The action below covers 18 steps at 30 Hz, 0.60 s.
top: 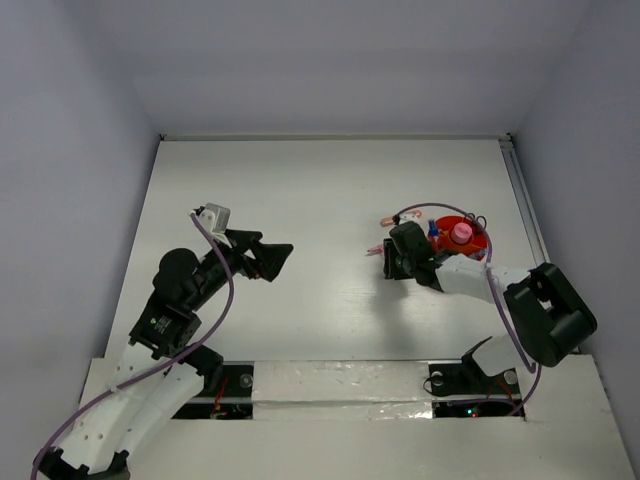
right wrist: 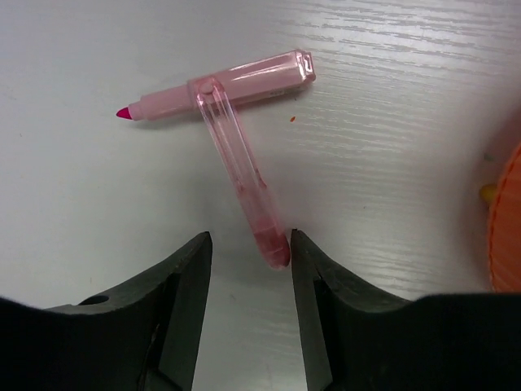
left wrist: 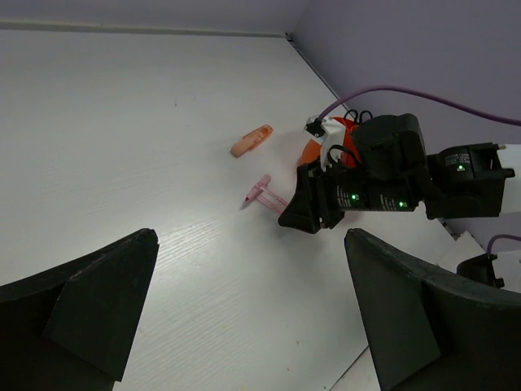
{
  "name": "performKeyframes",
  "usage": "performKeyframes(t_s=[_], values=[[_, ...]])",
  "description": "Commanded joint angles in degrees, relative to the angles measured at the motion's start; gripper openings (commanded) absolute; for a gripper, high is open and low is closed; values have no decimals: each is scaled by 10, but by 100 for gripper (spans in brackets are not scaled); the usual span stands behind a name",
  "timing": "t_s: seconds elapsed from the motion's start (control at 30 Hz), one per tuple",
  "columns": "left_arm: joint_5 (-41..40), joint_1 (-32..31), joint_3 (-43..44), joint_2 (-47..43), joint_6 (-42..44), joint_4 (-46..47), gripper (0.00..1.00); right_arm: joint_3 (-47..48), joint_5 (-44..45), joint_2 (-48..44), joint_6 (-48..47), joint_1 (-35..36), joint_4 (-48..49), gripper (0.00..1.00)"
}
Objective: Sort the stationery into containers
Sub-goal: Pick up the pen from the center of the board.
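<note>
Pink T-shaped piece (right wrist: pixel 230 138) lies flat on the table (right wrist: pixel 407 122), mid-frame in the right wrist view, with its stem tip between spread fingers.

Pick-up step, by my read. The right gripper (right wrist: pixel 250 244) is partly open around the stem end, which sits nearer the right-hand finger. Next it needs to centre, close on the stem and carry it left, away from the orange-red bowl (right wrist: pixel 509 228) at the right edge. The left gripper (left wrist: pixel 248 244) hangs spread and empty, well apart.

Left pincer (left wrist: pixel 251 240), right pincer (right wrist: pixel 251 244), jaws parted
</note>
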Motion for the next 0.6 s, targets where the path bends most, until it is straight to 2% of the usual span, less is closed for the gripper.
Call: performKeyframes(t_s=[0.0,0.07,0.13,0.17,0.27,0.37,0.43,0.5,0.57], values=[[7,6,12,-5,4,33,99,17,-2,11,-15,1,39,41],[6,6,13,-3,4,33,99,14,-3,14,-14,1,39,31],[5,6,13,-3,4,33,99,10,0,13,-16,1,45,30],[6,6,13,-5,4,34,99,8,2,15,-17,1,45,23],[7,6,12,-4,2,34,99,6,6,15,-21,1,51,14],[7,6,11,-5,-1,35,99,5,6,20,-24,1,52,13],[6,6,11,-3,-2,36,99,9,1,16,-28,1,52,1],[4,6,9,-1,-8,38,99,13,-14,1,-37,6,50,0],[4,6,7,7,-15,41,99,39,-70,-34,-48,12,26,0]])
